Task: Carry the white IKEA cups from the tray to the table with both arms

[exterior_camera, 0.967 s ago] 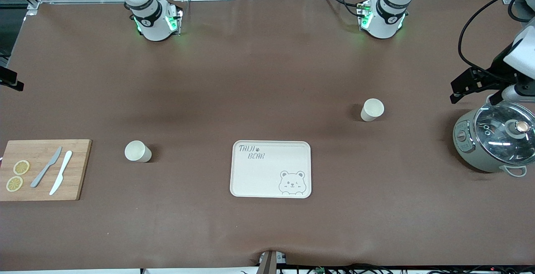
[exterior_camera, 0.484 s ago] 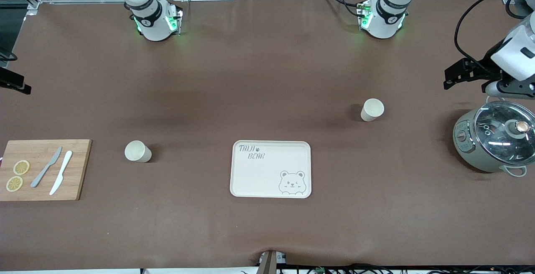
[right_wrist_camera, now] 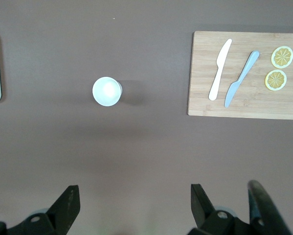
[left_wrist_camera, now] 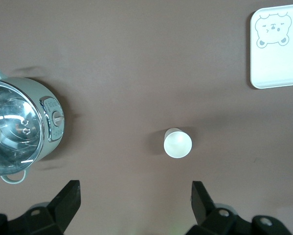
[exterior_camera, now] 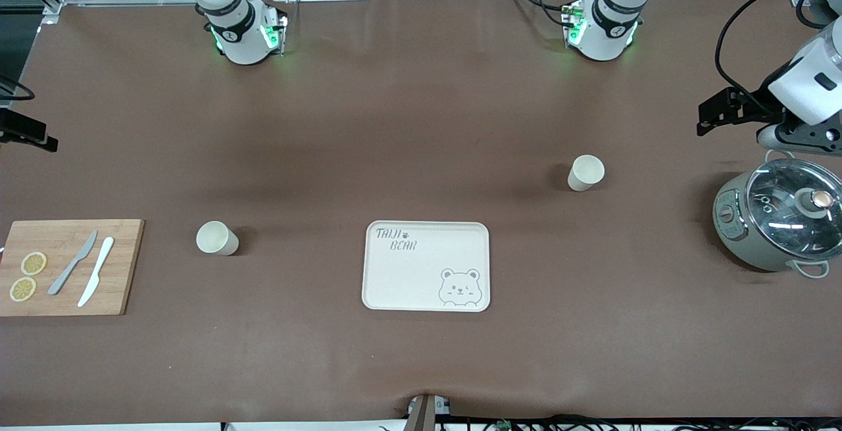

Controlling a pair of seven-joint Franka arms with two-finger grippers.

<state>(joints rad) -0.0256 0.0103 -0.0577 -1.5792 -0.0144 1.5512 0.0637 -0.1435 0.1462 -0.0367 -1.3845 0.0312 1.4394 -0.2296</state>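
Two white IKEA cups stand upright on the brown table. One cup (exterior_camera: pixel 585 172) is toward the left arm's end and also shows in the left wrist view (left_wrist_camera: pixel 177 143). The other cup (exterior_camera: pixel 216 238) is toward the right arm's end and also shows in the right wrist view (right_wrist_camera: pixel 106 91). My left gripper (left_wrist_camera: pixel 135 196) is open and empty, high over the table between its cup and the pot; its hand shows in the front view (exterior_camera: pixel 727 107). My right gripper (right_wrist_camera: pixel 134 196) is open and empty, high over bare table beside its cup; only its tip (exterior_camera: pixel 29 136) shows in the front view.
A cream bear-printed tray (exterior_camera: pixel 425 266) lies between the cups, nearer to the front camera. A grey pot with a glass lid (exterior_camera: pixel 779 224) stands at the left arm's end. A wooden board (exterior_camera: pixel 69 266) with two knives and lemon slices lies at the right arm's end.
My left gripper has drifted a little away from the front camera. My right gripper has come a little further into the front view. The cups have not moved.
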